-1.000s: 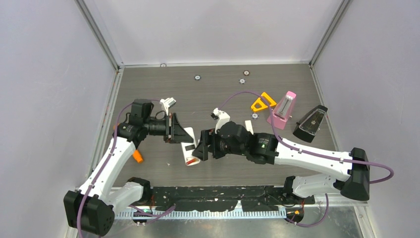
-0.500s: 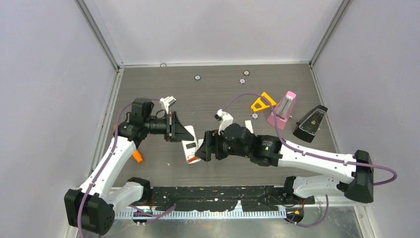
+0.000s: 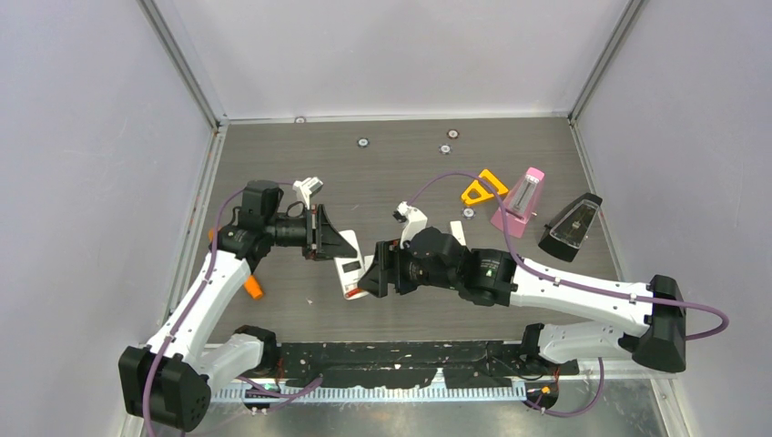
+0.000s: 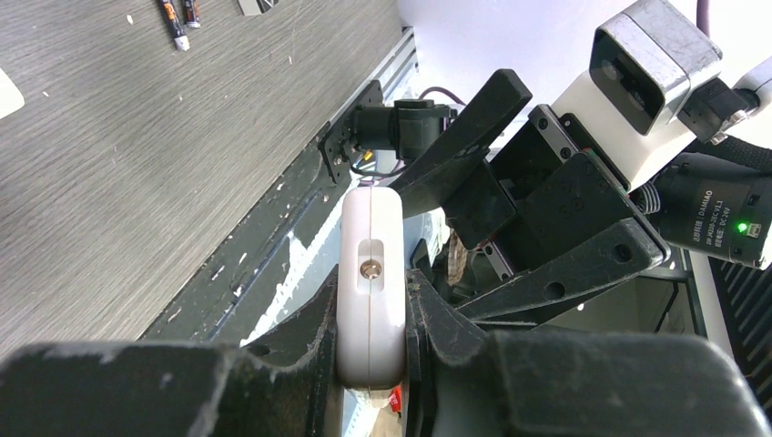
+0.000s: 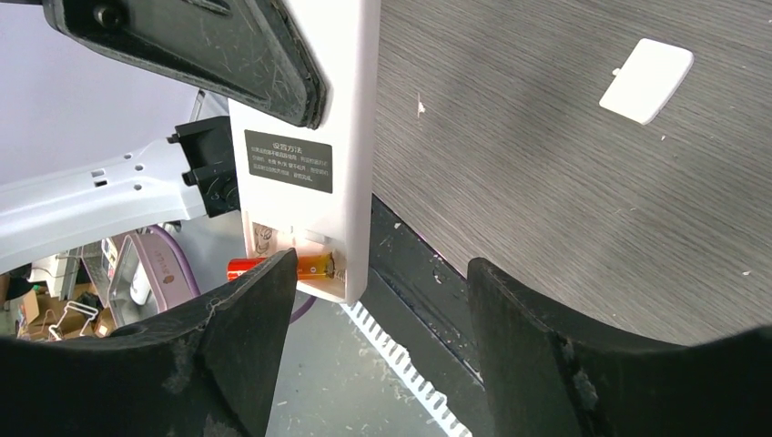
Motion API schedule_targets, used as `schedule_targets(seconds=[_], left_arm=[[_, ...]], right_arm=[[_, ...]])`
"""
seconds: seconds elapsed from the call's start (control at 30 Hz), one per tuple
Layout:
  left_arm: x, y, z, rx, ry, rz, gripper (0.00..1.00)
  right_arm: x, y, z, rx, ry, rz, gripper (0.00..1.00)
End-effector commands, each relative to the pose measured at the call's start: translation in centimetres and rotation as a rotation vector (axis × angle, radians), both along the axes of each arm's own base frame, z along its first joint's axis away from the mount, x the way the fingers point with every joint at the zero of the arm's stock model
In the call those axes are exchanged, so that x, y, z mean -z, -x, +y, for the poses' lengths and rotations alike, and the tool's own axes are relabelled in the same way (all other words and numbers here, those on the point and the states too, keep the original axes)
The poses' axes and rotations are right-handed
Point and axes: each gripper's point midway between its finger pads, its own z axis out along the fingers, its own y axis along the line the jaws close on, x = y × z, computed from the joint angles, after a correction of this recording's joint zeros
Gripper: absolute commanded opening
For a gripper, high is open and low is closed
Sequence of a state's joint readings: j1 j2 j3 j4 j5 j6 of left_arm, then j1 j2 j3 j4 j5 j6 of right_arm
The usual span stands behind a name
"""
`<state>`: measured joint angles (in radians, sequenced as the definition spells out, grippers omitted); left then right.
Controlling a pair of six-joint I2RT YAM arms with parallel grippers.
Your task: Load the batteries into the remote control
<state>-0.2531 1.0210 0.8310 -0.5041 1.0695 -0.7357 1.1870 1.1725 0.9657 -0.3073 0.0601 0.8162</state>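
Right now the left jaws are clenching the remote [image 4: 370, 237]; the right jaws are gaping wide. The orange-red battery [image 5: 314, 265], seemingly half-seated, is risking popping out if nudged.

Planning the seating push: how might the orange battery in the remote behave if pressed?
The orange battery looks rigid, so it likely won't bend. Its round, glossy casing may slip or roll. The remote, clamped by the left gripper, should probably resist the push.

Left jaws hold the white remote [image 3: 350, 276], right jaws just beside.
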Motion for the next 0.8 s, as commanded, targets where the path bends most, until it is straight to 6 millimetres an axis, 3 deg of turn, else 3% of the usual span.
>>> schedule_targets(seconds=[0.0, 0.47, 0.77], left_arm=[[-0.61, -0.49, -0.22, -0.004, 0.021, -0.032, 0.0], [-0.42, -0.84, -0.19, -0.024, 0.011, -0.034, 0.0], [-0.42, -1.19, -0.23, -0.037, 0.009, -0.036, 0.0]], right_arm=[[-0.42, -0.17, 0.39, 0.011, -0.029, 0.006, 0.73], [0.32, -0.29, 0.0, 0.057, -0.023, 0.045, 0.61], [-0.5, -0.35, -0.2, 0.066, -0.046, 0.04, 0.65]])
